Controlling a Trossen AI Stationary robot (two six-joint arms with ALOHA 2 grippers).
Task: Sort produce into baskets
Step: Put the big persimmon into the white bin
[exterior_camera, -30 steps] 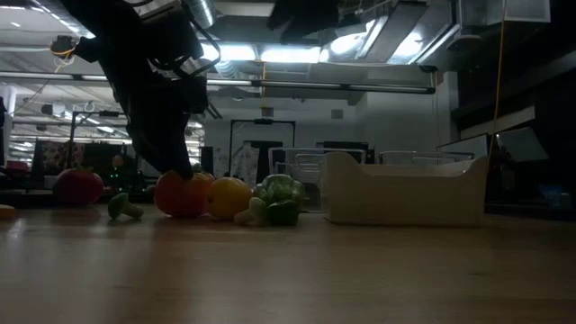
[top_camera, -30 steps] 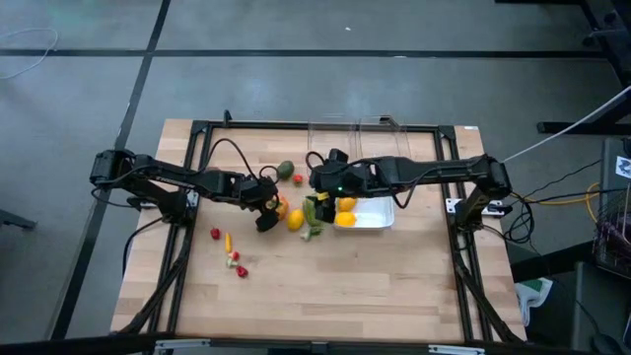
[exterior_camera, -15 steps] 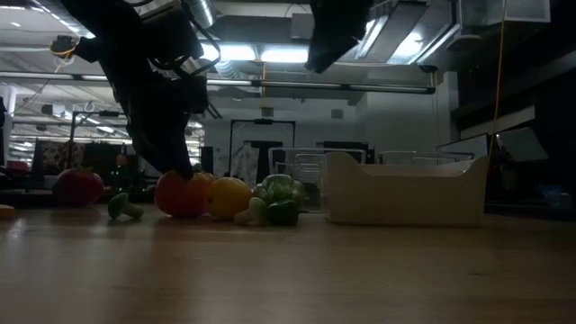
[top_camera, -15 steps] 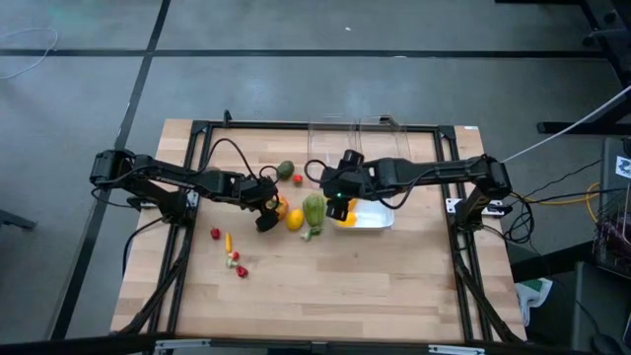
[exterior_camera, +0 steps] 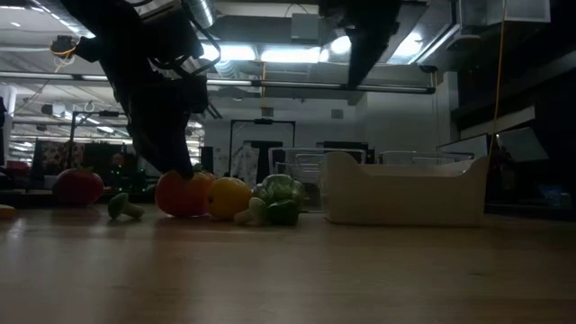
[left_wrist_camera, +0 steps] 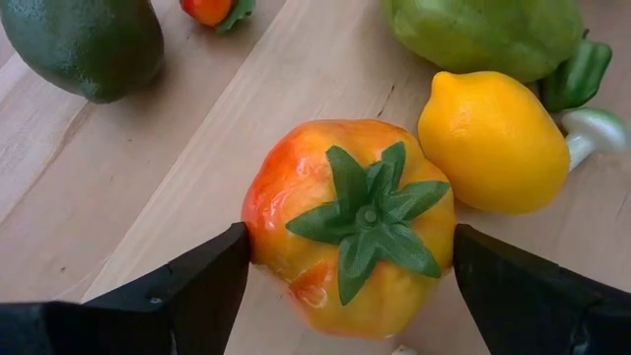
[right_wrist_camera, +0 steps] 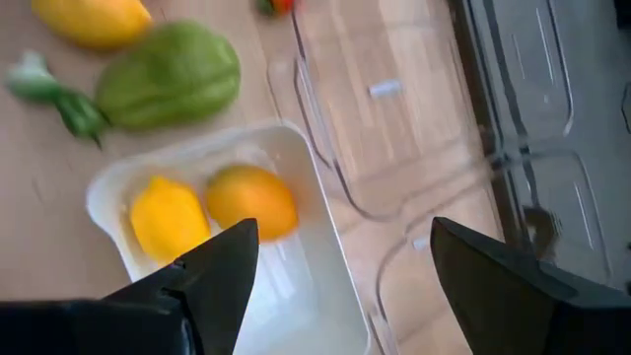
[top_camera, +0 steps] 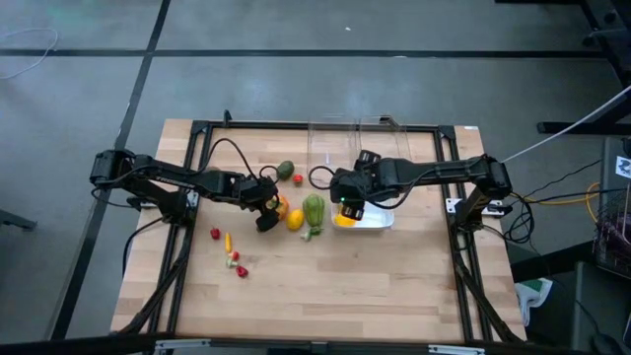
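An orange-red tomato [left_wrist_camera: 345, 222] with a green stem cap sits on the table, and my left gripper [left_wrist_camera: 350, 251] is closed around it. A yellow lemon [left_wrist_camera: 493, 143] lies against the tomato, and the long green ribbed piece [top_camera: 314, 208] is beyond the lemon. My right gripper [right_wrist_camera: 345, 266] hangs open above the white basket [right_wrist_camera: 325, 296], with nothing between its fingers. That basket holds a lemon [right_wrist_camera: 168, 217] and an orange piece [right_wrist_camera: 251, 202]. Two clear baskets [top_camera: 330, 148] [top_camera: 385, 143] stand behind it. My left gripper has the tomato between its two fingers, one fingertip on each side [left_wrist_camera: 258, 247] of its round body. The fingers slant down from the table's left. The tomato rests on the table with its stem cap turned up.
A dark green avocado [top_camera: 285, 169] and a small red piece [top_camera: 298, 178] lie behind the tomato. Several tiny red and yellow bits [top_camera: 228, 247] are scattered toward the near left. A black frame [top_camera: 296, 126] runs around the table's edges.
My right gripper has moved toward the table's right edge and a little down, and has turned. It now hangs over the white basket. The green ribbed piece, earlier partly hidden under that gripper, is now in full view.
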